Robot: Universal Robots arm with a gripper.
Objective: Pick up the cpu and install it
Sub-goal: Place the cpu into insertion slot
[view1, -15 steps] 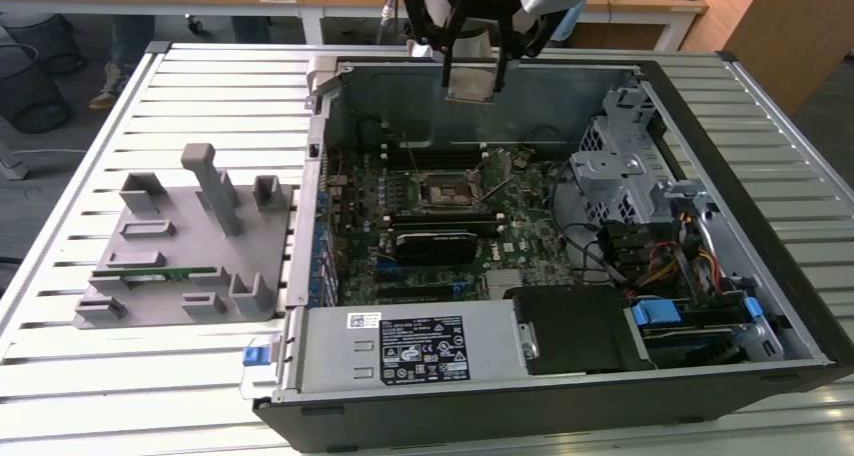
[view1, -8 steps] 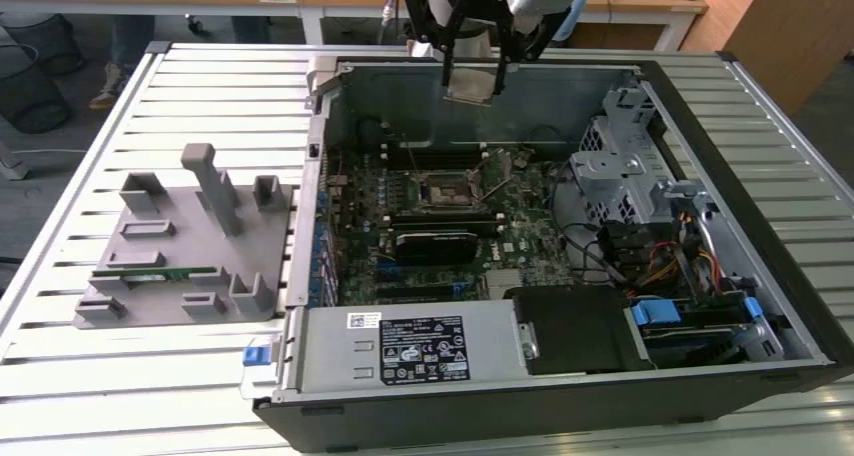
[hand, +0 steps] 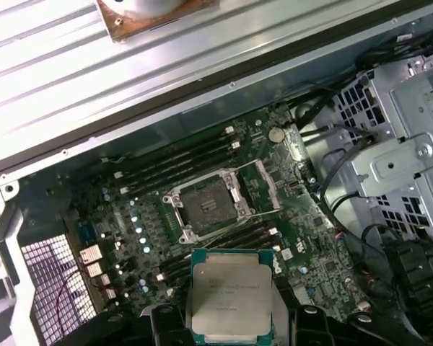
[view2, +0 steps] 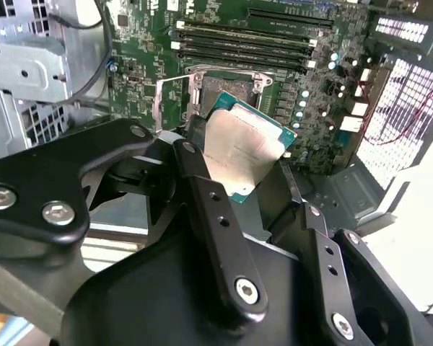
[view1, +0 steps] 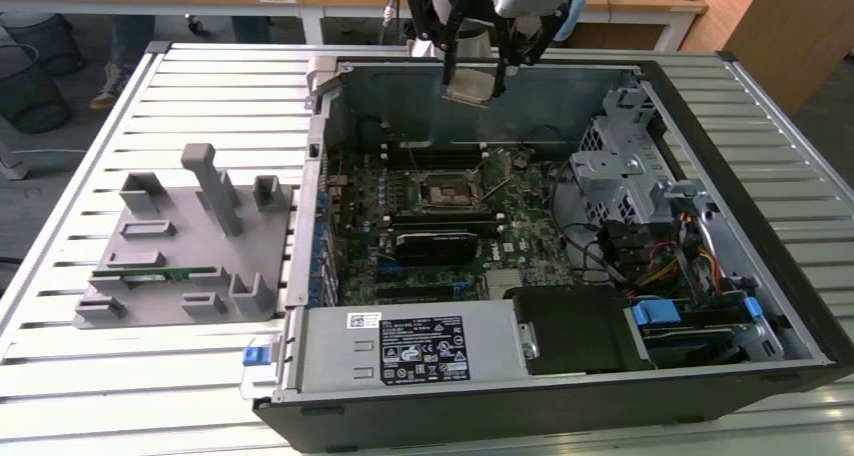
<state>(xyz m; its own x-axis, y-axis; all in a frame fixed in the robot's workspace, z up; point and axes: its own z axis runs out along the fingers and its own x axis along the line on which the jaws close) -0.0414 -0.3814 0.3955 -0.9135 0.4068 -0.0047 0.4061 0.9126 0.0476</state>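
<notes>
Slatted metal table [view1: 200,106] carries a pc case [view1: 534,416] lying open side up, motherboard [view1: 527,211] exposed.

Exterior view: claw [view1: 475,74] hangs above the case's far wall, clamped on the cpu [view1: 470,86]. The chip is off the board and hangs tilted, not flat. The empty socket [view1: 445,188] sits lower in the picture, a little toward the exterior view's left of the chip and well apart from it. A grey fixture [view1: 187,246] with a memory stick [view1: 154,273] sits off to the exterior view's left, away from the claw.

Second wrist view: black fingers [view2: 195,166] pinch the cpu [view2: 242,155] by two opposite edges, silver lid facing the camera. The socket [view2: 224,90] shows just past the chip's far edge, load frame open.

First wrist view: cpu [hand: 231,295] sits in the claw [hand: 232,321], gripped at its sides. The socket [hand: 208,204] is clear of the chip, with black memory slots between them. The socket's square looks rotated relative to the chip's edges, so I judge the two are not yet lined up in yaw. Not seated; chip is in the air.
</notes>
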